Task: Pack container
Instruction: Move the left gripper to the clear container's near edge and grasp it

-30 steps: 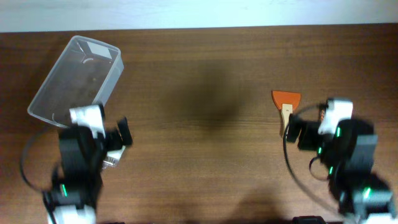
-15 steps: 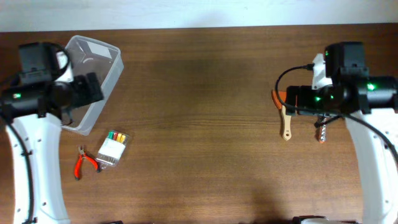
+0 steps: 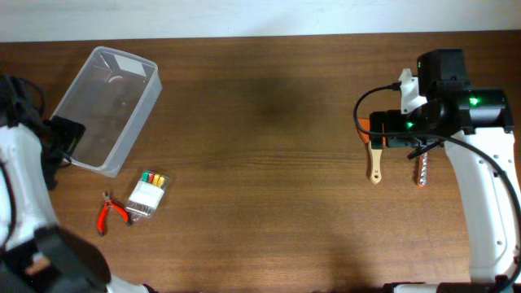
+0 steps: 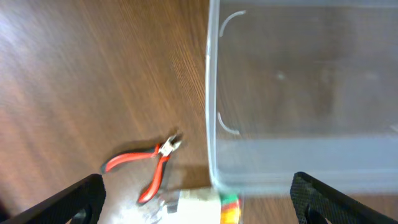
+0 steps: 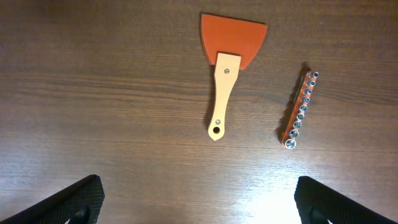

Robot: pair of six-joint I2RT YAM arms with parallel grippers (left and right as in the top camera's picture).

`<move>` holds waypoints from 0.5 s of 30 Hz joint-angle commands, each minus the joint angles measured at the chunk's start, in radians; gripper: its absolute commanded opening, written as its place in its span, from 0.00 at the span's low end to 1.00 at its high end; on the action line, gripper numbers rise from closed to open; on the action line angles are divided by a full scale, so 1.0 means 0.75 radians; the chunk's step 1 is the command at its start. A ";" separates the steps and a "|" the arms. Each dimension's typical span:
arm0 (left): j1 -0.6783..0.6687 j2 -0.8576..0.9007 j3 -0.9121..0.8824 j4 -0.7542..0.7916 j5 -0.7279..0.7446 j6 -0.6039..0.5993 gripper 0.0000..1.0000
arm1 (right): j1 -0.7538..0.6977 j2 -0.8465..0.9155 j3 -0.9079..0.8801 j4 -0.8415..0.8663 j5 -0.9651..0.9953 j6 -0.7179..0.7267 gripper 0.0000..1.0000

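Two robot arms over a wooden counter, nothing packed yet.
The clear container sits empty at the far left, red pliers near it. The left hand and right hand both have fingers spread apart, holding nothing. The right hovers above an orange scraper; gripping it squarely across the narrow wooden handle looks safest.
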 commanded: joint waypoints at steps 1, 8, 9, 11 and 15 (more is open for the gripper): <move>0.005 0.134 0.015 0.035 -0.016 -0.100 0.97 | 0.007 0.021 0.035 0.003 -0.007 -0.058 0.99; 0.005 0.285 0.015 0.118 -0.037 -0.100 0.96 | 0.007 0.021 0.035 -0.008 -0.007 -0.056 0.99; 0.005 0.300 0.015 0.120 -0.051 -0.100 0.93 | 0.007 0.021 0.035 -0.008 -0.007 -0.056 0.99; 0.005 0.322 0.015 0.122 -0.075 -0.100 0.82 | 0.007 0.021 0.035 -0.008 -0.007 -0.056 0.99; 0.005 0.363 0.015 0.129 -0.084 -0.100 0.72 | 0.007 0.021 0.035 -0.008 -0.007 -0.056 0.99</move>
